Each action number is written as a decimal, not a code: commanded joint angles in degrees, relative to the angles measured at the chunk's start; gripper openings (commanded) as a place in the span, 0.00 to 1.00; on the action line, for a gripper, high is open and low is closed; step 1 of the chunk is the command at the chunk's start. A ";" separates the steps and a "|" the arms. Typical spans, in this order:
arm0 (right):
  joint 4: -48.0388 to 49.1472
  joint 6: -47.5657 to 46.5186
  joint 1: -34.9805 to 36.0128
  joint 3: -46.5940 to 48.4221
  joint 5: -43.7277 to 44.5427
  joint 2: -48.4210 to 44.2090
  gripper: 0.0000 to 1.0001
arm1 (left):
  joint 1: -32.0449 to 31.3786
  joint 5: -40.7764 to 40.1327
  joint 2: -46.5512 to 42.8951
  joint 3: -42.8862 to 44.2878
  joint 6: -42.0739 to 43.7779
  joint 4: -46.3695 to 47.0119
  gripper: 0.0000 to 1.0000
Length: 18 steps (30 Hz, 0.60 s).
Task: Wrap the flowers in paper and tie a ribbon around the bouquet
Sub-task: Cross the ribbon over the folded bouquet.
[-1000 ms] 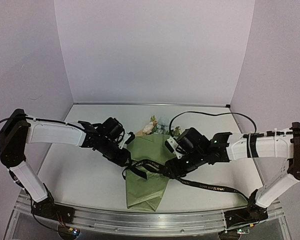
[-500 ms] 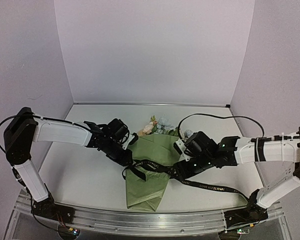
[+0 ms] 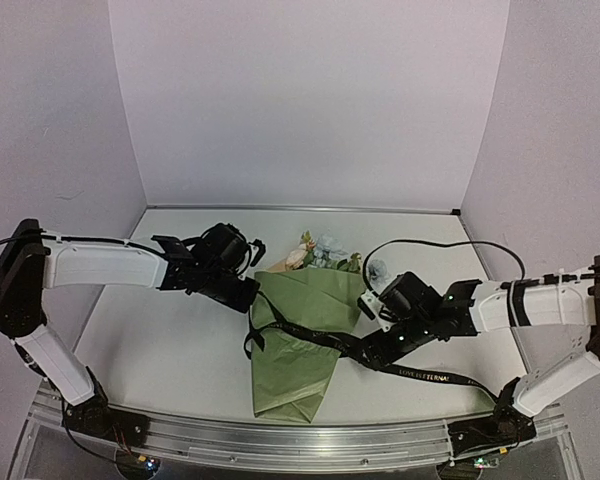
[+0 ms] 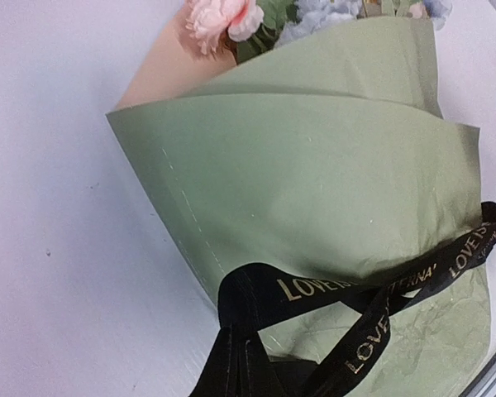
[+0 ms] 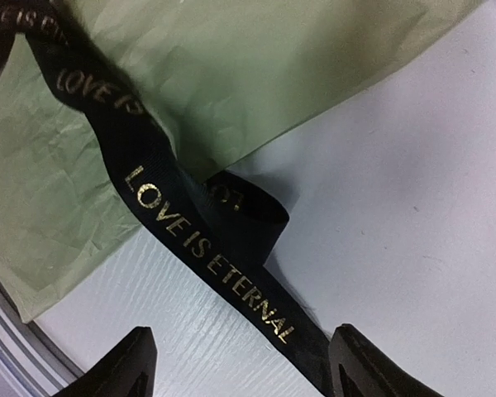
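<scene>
table (image 3: pixel 160 340): ribbon (image 5: pixel 161 203) btwn open r claw (image 5: pixel 241 357) tips; l claw (image 3: pixel 250 298) shut on it

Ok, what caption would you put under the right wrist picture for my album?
Black ribbon reading LOVE IS ETERNAL trails off the green paper toward the open right gripper.
</scene>
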 commanded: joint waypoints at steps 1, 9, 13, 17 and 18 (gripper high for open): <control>4.40 -8.41 0.55 1.47 -3.05 4.08 0.68 | -0.12 -4.84 -3.51 -0.20 -1.42 1.71 0.00; 5.23 -11.05 0.87 3.98 -1.66 10.15 0.64 | -0.06 -12.64 -6.03 -0.84 -3.93 -0.22 0.00; 5.31 -10.48 1.36 4.21 -0.32 12.08 0.61 | 0.06 -17.92 -7.71 -2.05 -7.23 -2.11 0.00; 5.33 -9.33 1.40 4.13 1.64 13.33 0.51 | 0.27 -23.56 -10.02 -4.04 -11.87 -4.70 0.00; 5.32 -9.01 1.43 4.11 2.27 13.32 0.47 | 0.38 -25.30 -10.57 -4.47 -13.27 -5.72 0.00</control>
